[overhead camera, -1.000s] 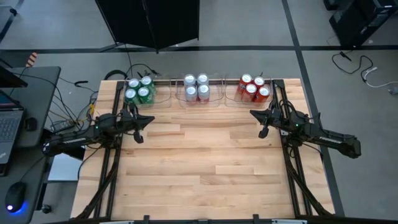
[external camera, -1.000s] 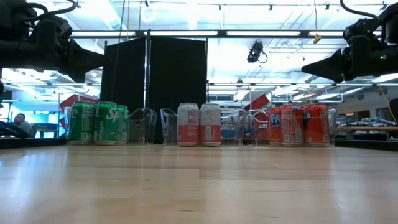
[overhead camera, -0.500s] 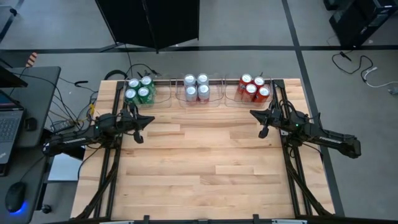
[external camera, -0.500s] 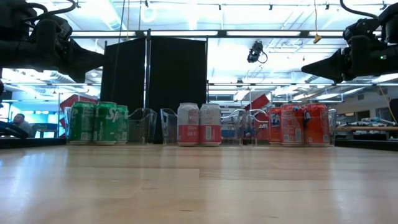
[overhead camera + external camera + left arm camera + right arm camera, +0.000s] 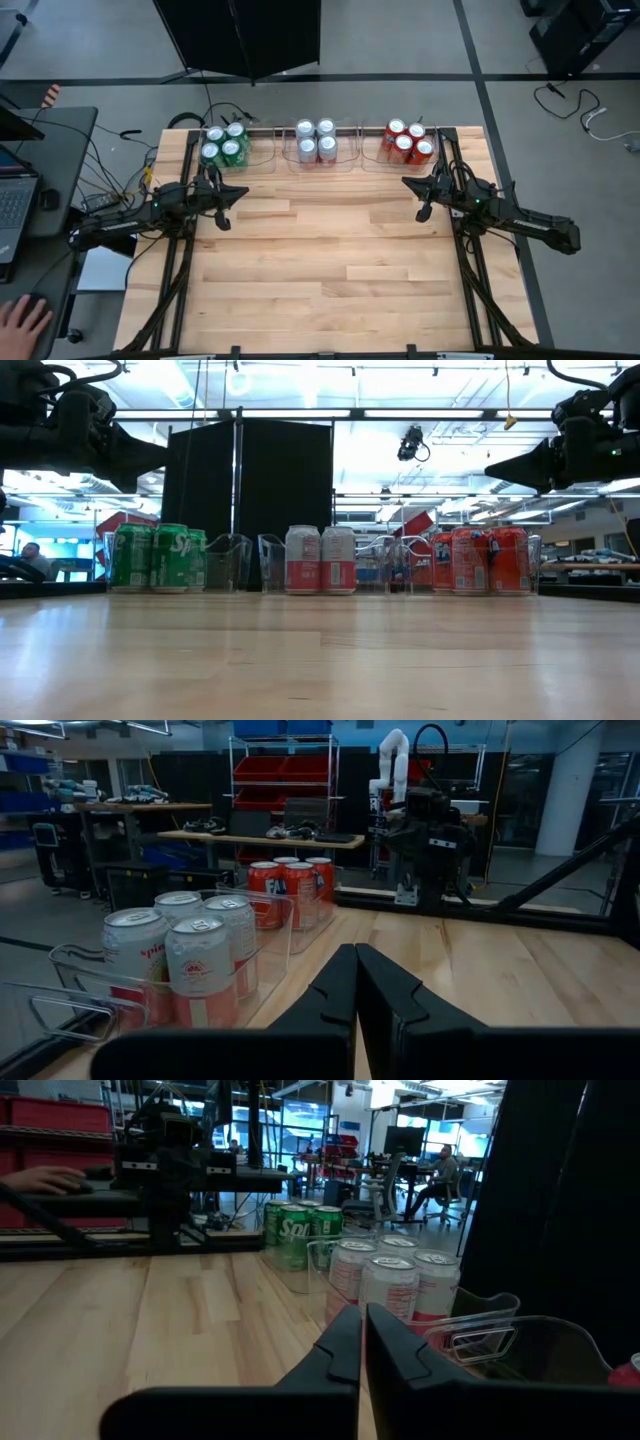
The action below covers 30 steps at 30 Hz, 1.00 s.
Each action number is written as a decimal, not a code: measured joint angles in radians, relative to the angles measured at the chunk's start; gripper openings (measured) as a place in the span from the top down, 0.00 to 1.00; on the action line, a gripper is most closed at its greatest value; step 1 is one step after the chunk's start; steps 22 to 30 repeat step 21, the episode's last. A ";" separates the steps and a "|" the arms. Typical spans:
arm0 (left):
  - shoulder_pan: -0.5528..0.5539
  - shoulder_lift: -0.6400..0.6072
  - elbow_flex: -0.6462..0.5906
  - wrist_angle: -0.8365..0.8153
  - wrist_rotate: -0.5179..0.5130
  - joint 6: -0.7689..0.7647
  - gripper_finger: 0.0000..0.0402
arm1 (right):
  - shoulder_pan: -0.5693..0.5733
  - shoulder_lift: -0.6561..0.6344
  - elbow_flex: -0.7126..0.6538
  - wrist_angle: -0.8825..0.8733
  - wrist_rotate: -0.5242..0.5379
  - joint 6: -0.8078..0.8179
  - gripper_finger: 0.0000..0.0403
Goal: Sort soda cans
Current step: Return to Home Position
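A person's hand [image 5: 22, 318] has come into the high view's lower left corner, while both arms have stayed put above the table [image 5: 320, 270]. The left gripper [image 5: 241, 192] and right gripper [image 5: 406, 182] each have their fingers pressed together on nothing. The twelve soda cans stand upright, silver tops up, in fours inside clear trays [image 5: 262, 157] along the far edge: green cans [image 5: 223, 144] left, silver-white cans [image 5: 315, 141] middle, red cans [image 5: 408, 141] right.

A pale wooden worktop [image 5: 320, 270] carries three clear plastic trays [image 5: 264, 155] in a row along its far edge. Beyond them stands a black panel [image 5: 240, 35]. Loose cables [image 5: 215, 110] lie by the far left corner. A dark side desk [image 5: 55, 135] holds a laptop [image 5: 12, 200], and a person's hand [image 5: 22, 322] rests at its near end.
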<state>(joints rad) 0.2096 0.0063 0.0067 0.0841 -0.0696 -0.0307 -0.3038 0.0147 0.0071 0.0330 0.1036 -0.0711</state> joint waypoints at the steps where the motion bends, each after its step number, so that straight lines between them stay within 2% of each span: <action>1: 0.000 0.000 0.000 0.000 0.000 0.000 0.98 | 0.000 0.000 0.000 0.000 0.000 0.000 0.99; 30: 0.000 0.000 0.000 0.000 -0.001 0.000 0.98 | 0.000 0.000 0.000 0.000 0.000 0.000 0.98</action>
